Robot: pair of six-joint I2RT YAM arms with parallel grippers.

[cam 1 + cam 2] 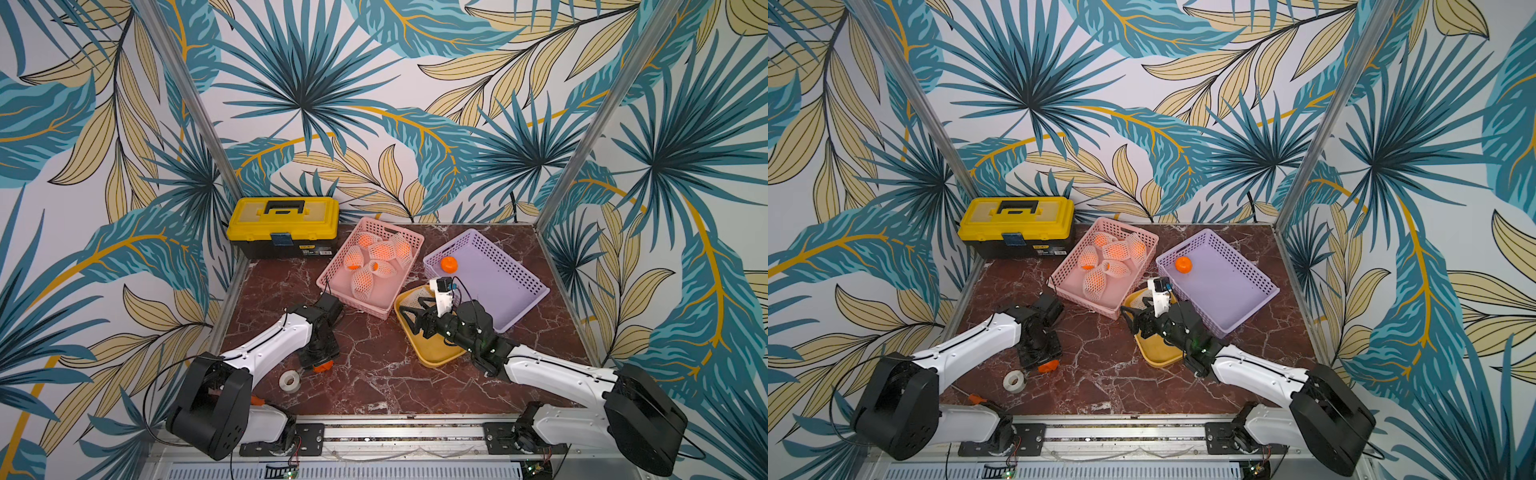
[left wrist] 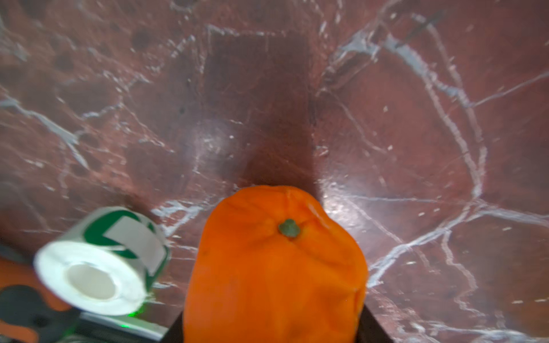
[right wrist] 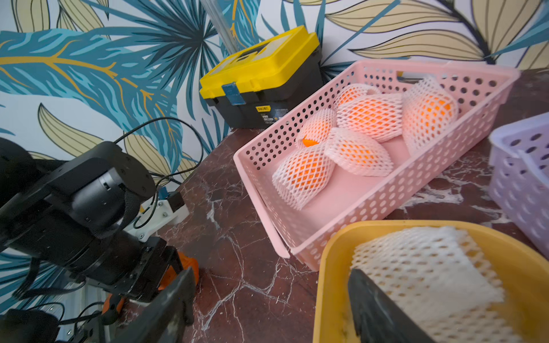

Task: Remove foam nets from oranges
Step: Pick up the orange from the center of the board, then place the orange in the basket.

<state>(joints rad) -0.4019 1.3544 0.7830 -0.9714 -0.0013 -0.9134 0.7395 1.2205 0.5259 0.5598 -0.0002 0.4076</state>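
- Six small round oranges point(image 1: 353, 261), each sleeved in white foam mesh nets point(image 3: 371, 115), lie in the pink perforated plastic basket point(image 1: 382, 297), frame centre in both top views.
- One bare orange point(image 1: 449, 264) sits in the lilac perforated basket point(image 1: 490, 282), to the right.
- Left gripper point(image 1: 322, 366), lower left of centre: fingers clamped on a second bare orange point(image 2: 273, 267), beside the white tape roll point(image 1: 289, 381).
- Right gripper point(image 1: 409, 318): fingers wide, holding nothing, over the yellow plastic tray point(image 1: 436, 353) containing two empty foam nets point(image 3: 430, 273).

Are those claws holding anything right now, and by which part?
The left gripper pinches a bare orange by its sides; the right gripper, open over the yellow tray, holds nothing.
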